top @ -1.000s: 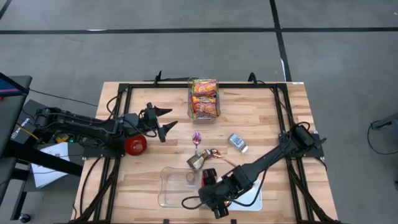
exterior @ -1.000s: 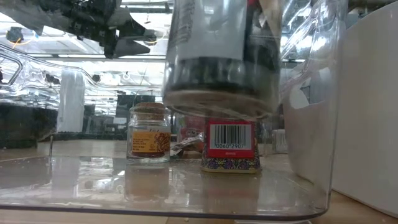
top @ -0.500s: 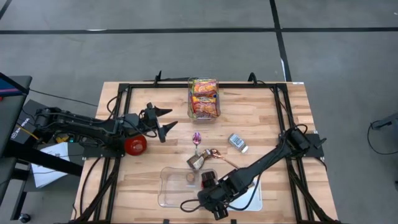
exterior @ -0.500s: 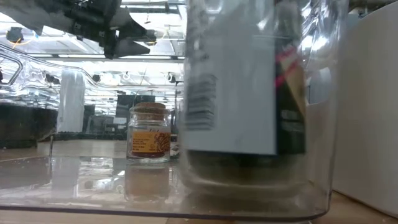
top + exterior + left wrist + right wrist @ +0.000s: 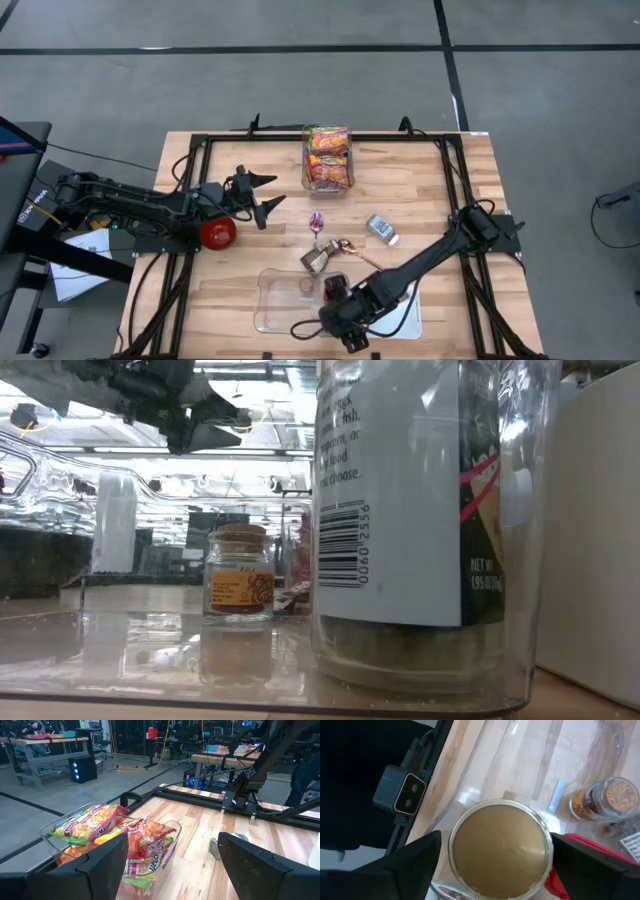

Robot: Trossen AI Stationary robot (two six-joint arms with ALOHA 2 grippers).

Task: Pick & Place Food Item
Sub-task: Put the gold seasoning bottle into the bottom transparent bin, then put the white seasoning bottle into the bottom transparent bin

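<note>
A glass seasoning jar (image 5: pixel 410 520) with a white label stands upright on the floor of a clear plastic tray (image 5: pixel 272 300) at the table's near edge. My right gripper (image 5: pixel 496 850) hangs over it, pointing steeply down, open, one finger on either side of the jar's tan round top (image 5: pixel 500 851). In the high view this gripper (image 5: pixel 318 318) hides the jar. My left gripper (image 5: pixel 265 195) waits open and level over the table's left part, with nothing between its fingers. My right gripper has its fingers beside the rim of the jar's top (image 5: pixel 455 835), coming from above. A thin gap shows at one finger (image 5: pixel 422 862). At the other finger (image 5: pixel 590 865) I cannot tell whether it touches. The jar rests on the tray floor, upright.
A small cork-stoppered jar (image 5: pixel 240 575) also stands in the tray, with a red box (image 5: pixel 562 877) close beside the big jar. Farther back are a clear bin of noodle packets (image 5: pixel 328 158), a small packet (image 5: pixel 382 229) and wrapped sweets (image 5: pixel 320 250); a white board (image 5: pixel 405 315) lies beside the tray.
My right gripper has sunk a little toward the tray. The seasoning jar, which hung clear above the tray floor, has come down and now stands still on it, hiding the red box in the low view.
</note>
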